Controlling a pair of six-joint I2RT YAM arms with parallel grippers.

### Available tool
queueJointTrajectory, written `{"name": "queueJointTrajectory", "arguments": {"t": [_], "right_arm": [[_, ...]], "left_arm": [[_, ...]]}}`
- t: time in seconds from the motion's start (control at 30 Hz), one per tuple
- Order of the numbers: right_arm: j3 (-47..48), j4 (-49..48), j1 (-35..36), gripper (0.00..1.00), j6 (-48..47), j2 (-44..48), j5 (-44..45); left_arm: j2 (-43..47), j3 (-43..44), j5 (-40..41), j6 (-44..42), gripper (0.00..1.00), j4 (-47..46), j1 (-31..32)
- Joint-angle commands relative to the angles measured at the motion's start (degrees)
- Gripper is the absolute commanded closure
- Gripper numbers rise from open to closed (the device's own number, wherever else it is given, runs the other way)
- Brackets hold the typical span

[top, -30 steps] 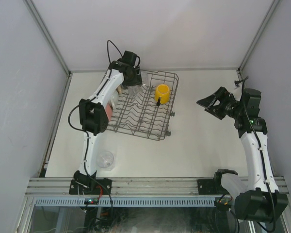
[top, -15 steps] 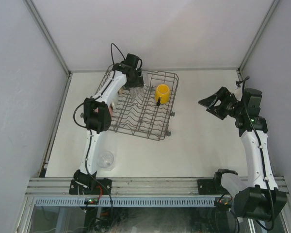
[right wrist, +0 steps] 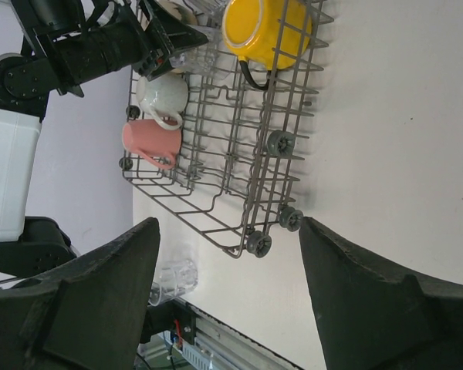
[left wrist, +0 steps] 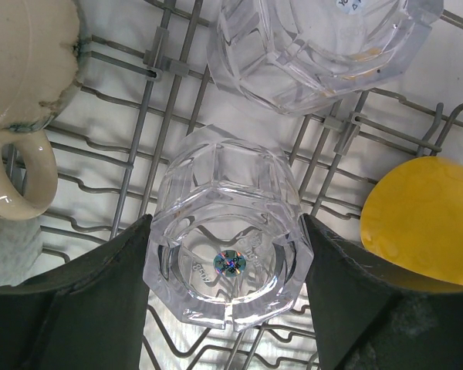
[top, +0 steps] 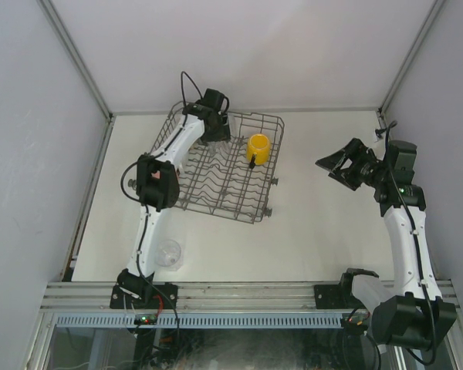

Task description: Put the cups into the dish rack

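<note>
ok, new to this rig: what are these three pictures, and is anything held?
It's two white robot arms bolted to the near edge of a table, loading cups into a wire dish rack. The overhead picture comes from a fixed camera above and behind them. The other two come from a camera on each wrist, so the dark wedges at the bottom are that arm's own fingers. The left claw is over the rack with its fingers against both sides of a clear glass tumbler, so it looks gripped. The right claw hangs open and empty off to the rack's side. Already in the rack: a yellow mug, a white mug, a pink cup, another tumbler. One more glass waits on the table.
</note>
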State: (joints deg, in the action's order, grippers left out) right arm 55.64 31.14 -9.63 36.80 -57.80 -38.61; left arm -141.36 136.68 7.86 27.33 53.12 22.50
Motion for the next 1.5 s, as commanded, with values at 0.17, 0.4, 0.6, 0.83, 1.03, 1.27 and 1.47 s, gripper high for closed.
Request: {"name": "queueJointTrajectory", "arguments": {"t": [0.17, 0.4, 0.6, 0.83, 1.03, 1.27, 1.47], "right_arm": [[1.67, -0.6, 0.48, 0.27, -2.38, -0.12, 1.4], [1.67, -0.13, 2.85, 0.25, -3.26, -0.03, 3.22], [2.2, 1.45, 8.34, 0.25, -4.48, -0.51, 6.96], [6.24, 3.1, 27.8, 0.26, -1.83, -5.64, 19.4], [13.63, 5.0, 46.94, 0.26, 1.59, -15.09, 30.03], [25.56, 8.25, 60.96, 0.28, 5.08, -30.23, 32.63], [37.31, 14.47, 70.67, 0.33, 5.17, -44.11, 33.94]], "left_arm": [[1.5, 1.58, 2.06, -2.18, 0.3, 1.1, 0.92], [3.04, 0.96, 1.6, -2.42, 0.07, 0.7, 1.03], [9.64, -1.58, 1.89, -2.28, 0.04, 0.64, 1.01], [28.43, -15.42, 2.3, -2.26, 0.03, -0.8, 0.58], [46.73, -29.03, 1.36, -1.25, 0.01, 1.81, -0.76], [67.69, -44.42, -0.72, 1.73, 0.01, 2.44, -5.03], [78.73, -46.96, 0.51, 3.12, 0.01, 8.31, -7.33]]}}
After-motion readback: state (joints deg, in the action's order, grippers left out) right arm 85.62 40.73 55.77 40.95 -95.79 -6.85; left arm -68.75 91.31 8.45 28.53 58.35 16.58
